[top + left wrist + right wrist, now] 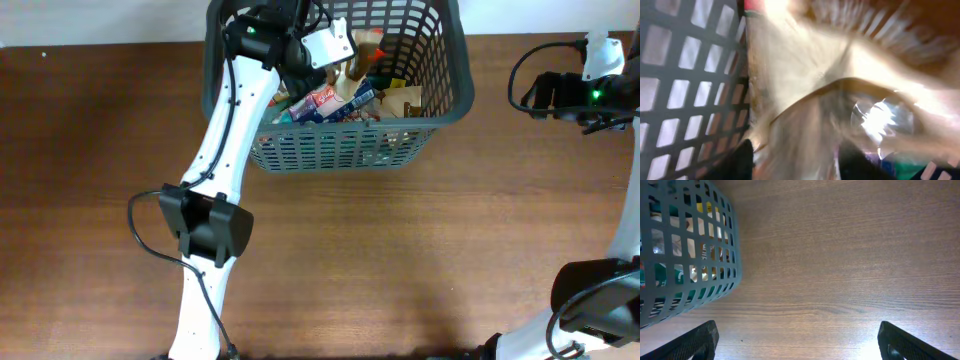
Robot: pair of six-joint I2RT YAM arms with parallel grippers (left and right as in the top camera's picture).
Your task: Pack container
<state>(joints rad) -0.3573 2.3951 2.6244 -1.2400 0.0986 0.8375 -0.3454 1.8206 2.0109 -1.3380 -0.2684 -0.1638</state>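
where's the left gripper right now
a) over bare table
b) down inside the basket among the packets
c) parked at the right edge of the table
b: the overhead view shows the left arm reaching into the basket, and the left gripper is pressed close among packets beside the lattice wall.

From overhead we can't see the left gripper's (345, 62) fingers. They're down inside the container (340, 150), under its own wrist. Its wrist cam is just a blurry pale packet (805, 75) against the container wall, so we can't tell what the grip is. The container's far rim is cropped by the top edge. The right gripper (799, 347), beside the container, shows both its fingers and its wrist.
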